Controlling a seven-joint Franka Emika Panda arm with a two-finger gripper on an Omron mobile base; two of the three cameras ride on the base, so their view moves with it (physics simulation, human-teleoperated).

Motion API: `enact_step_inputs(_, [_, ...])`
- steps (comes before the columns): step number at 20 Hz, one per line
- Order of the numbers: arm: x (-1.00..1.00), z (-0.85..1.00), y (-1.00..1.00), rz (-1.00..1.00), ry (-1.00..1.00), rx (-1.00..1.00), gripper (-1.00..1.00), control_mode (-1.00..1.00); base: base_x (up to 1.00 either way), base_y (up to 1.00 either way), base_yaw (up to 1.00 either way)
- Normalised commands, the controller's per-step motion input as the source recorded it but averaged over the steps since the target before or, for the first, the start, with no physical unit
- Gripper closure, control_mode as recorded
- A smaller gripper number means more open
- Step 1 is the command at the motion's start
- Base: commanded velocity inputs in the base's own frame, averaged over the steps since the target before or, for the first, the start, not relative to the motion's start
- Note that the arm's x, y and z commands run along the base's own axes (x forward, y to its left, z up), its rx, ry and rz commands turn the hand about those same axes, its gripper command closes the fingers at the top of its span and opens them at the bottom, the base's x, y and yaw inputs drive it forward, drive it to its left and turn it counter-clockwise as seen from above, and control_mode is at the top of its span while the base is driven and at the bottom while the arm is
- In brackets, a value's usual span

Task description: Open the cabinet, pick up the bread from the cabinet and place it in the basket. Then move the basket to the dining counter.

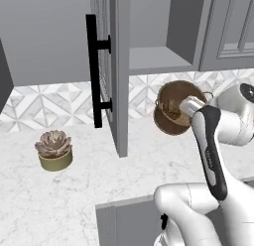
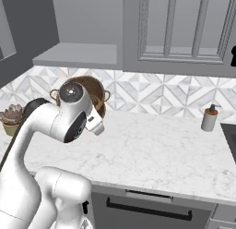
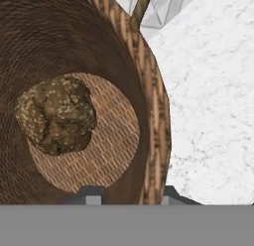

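The small brown speckled bread lump (image 3: 57, 114) lies on the floor of the brown woven bucket-shaped basket (image 3: 154, 121), whose rim wall the two-finger gripper (image 3: 126, 194) pinches, near the open grey wall cabinet (image 1: 116, 71).

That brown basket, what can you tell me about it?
The basket is bucket-shaped, of brown woven wicker, with small loop handles at its sides. It hangs tilted above the white marble counter, its mouth turned toward the arm. The gripper straddles its rim, one finger inside and one outside. The bread, a speckled brown lump, rests on its bottom.
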Motion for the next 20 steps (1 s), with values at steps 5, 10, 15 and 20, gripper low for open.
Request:
enact_step_inputs(5, [-0.33, 0.14, -0.03, 0.03, -0.14, 0.00, 1.00, 1.00, -0.54, -0.52, -0.02])
enact_step_inputs(10, [0.00, 0.00, 0.00, 0.00, 0.00, 0.00, 1.00, 1.00, -0.19, -0.85, -0.63])
enact_step_inputs(15, [0.00, 0.00, 0.00, 0.00, 0.00, 0.00, 1.00, 1.00, 0.00, -0.17, -0.96])
enact_step_inputs(20, [0.00, 0.00, 0.00, 0.00, 0.00, 0.00, 1.00, 1.00, 0.00, 0.00, -1.00])
